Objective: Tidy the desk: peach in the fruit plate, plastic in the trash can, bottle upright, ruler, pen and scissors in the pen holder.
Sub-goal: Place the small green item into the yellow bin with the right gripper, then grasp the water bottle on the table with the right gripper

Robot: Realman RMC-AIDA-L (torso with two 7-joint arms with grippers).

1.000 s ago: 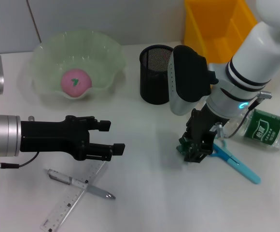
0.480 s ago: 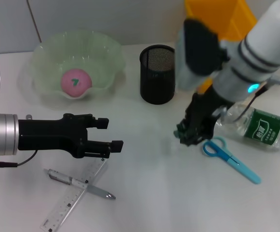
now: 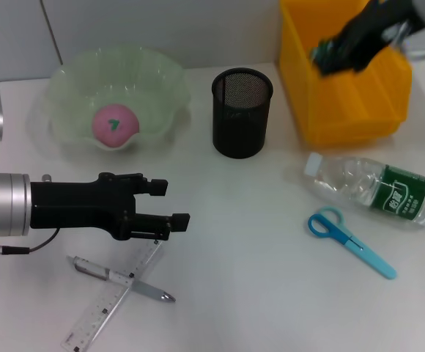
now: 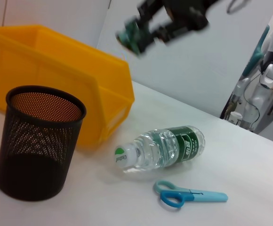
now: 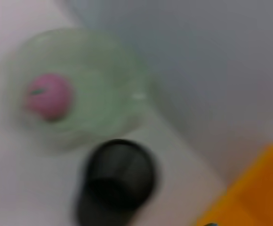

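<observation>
Now the right gripper (image 3: 335, 50) has swung up from the desk near the scissors (image 3: 350, 240) and hangs over the yellow bin (image 3: 344, 110) at the far right, its jaws closed on a small green scrap (image 4: 128, 39) that I take for the plastic. A second ago it was low beside the scissors' handles; half a second ago it was already rising. Since the bin looks to serve as the trash can, the plastic step seems almost done: only the release is left.

The left gripper (image 3: 170, 224) has hardly moved; it hovers fully open and empty at the near left, just above the ruler (image 3: 106, 312) and pen (image 3: 121, 279), which lie crossed. The peach (image 3: 114, 123) sits in the plate (image 3: 157, 77) at the far left. The bottle (image 3: 377, 189) lies on its side at the right, scissors just in front of it, and the holder (image 3: 242, 114) stands empty at the far middle.
</observation>
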